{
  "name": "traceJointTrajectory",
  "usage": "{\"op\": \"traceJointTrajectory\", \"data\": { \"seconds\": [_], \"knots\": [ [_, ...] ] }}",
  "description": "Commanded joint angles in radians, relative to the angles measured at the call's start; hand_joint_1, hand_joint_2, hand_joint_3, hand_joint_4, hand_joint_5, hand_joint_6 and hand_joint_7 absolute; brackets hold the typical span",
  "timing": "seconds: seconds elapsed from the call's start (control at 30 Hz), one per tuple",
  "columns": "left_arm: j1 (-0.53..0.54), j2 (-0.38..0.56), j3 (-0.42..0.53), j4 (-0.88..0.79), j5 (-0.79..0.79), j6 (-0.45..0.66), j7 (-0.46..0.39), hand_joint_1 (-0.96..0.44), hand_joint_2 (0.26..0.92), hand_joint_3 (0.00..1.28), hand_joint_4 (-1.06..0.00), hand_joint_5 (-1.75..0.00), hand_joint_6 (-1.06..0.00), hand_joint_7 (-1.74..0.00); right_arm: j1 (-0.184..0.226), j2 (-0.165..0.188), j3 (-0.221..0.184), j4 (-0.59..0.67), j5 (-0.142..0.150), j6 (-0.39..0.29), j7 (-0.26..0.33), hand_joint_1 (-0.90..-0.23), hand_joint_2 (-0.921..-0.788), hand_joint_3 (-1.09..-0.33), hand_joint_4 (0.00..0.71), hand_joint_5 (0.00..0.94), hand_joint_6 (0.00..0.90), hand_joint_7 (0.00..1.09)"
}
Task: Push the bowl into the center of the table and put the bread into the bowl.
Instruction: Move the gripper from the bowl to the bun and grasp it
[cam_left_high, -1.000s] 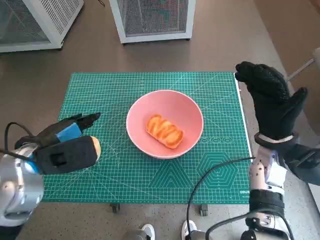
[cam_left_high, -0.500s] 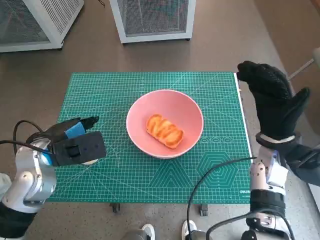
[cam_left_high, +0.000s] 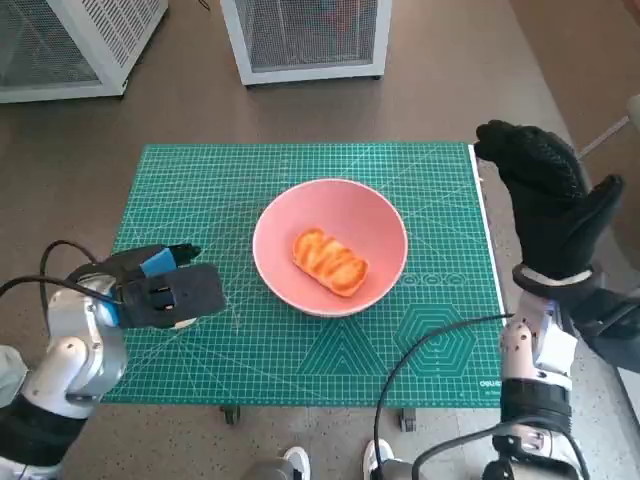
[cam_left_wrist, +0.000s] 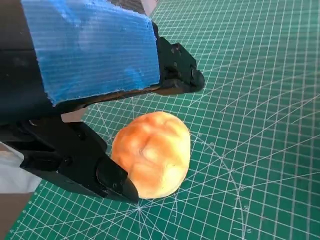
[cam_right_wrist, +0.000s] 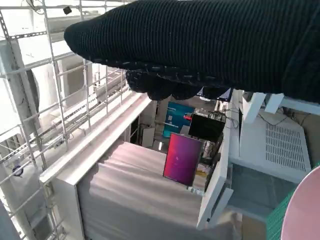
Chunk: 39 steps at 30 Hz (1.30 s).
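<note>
Your left robot hand (cam_left_high: 160, 290) is the one that matters here: it sits low over the near-left part of the green cutting mat (cam_left_high: 200, 180), and the left wrist view shows a round bread roll (cam_left_wrist: 151, 152) lying on the mat between its black fingers (cam_left_wrist: 75, 160), one touching the roll's side and the others arched just above it. You cannot tell from these pictures whether the roll is truly clamped or only caged, so treat the grip as unconfirmed. From that hand, the pink bowl (cam_left_high: 290, 215) lies toward the table's middle, on the robot's right and a touch farther away, near but not touching. The bowl already sits about centred on the mat and holds a twisted bread piece (cam_left_high: 329, 262), its long axis running diagonally across the bowl floor. The roll itself has no marked long axis, so approach angle matters little; the carry direction toward the bowl rim is what counts. Your right robot hand (cam_left_high: 545, 205) is raised beyond the mat's right edge, fingers spread and holding nothing, farther from the roll and out of play.
</note>
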Motion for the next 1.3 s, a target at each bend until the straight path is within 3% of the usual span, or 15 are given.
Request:
{"op": "traceJointTrajectory", "data": {
  "seconds": [0.03,0.23,0.27,0.3,0.37,0.5,1.03,1.3],
  "knots": [
    [-0.022,-0.014,-0.020,0.045,0.028,-0.003,-0.001,-0.05,0.759,0.02,-0.47,-0.06,-0.58,-0.08,0.017,-0.002,0.001,0.008,-0.003,0.004,0.001,-0.674,-0.921,-0.779,0.175,0.000,0.138,0.18],
    [-0.034,-0.029,-0.031,0.101,0.048,-0.020,0.021,-0.01,0.781,0.03,-0.69,-0.19,-0.72,-0.18,0.017,-0.001,0.001,0.007,-0.002,0.005,0.002,-0.674,-0.921,-0.778,0.176,0.001,0.141,0.17],
    [-0.036,-0.033,-0.031,0.112,0.050,-0.025,0.028,-0.01,0.791,0.02,-0.69,-0.33,-0.71,-0.29,0.017,-0.002,0.001,0.006,-0.001,0.006,0.003,-0.674,-0.921,-0.778,0.176,0.001,0.142,0.17],
    [-0.037,-0.035,-0.032,0.119,0.052,-0.028,0.033,0.00,0.838,0.04,-0.70,-0.63,-0.67,-0.60,0.018,-0.002,0.001,0.006,0.000,0.006,0.003,-0.672,-0.921,-0.778,0.176,0.001,0.142,0.17],
    [-0.037,-0.040,-0.032,0.135,0.055,-0.036,0.048,0.00,0.878,0.04,-0.72,-0.89,-0.64,-0.86,0.018,-0.003,0.001,0.005,0.001,0.006,0.005,-0.669,-0.921,-0.779,0.177,0.001,0.143,0.17],
    [-0.031,-0.046,-0.030,0.145,0.063,-0.045,0.073,0.00,0.904,0.04,-0.75,-1.11,-0.65,-1.02,0.018,-0.006,-0.001,0.003,0.004,0.009,0.007,-0.666,-0.921,-0.781,0.177,0.001,0.145,0.17],
    [-0.006,-0.043,0.002,0.113,0.064,-0.062,0.089,0.00,0.915,0.05,-0.74,-1.13,-0.64,-1.15,0.022,-0.007,0.000,-0.004,0.008,0.018,0.009,-0.666,-0.921,-0.782,0.180,0.002,0.150,0.16],
    [0.039,-0.009,0.096,-0.059,0.036,-0.057,0.052,0.00,0.920,0.06,-0.69,-1.15,-0.63,-1.18,0.020,-0.006,0.000,0.001,0.006,0.016,0.011,-0.666,-0.921,-0.782,0.180,0.001,0.152,0.15]
  ]
}}
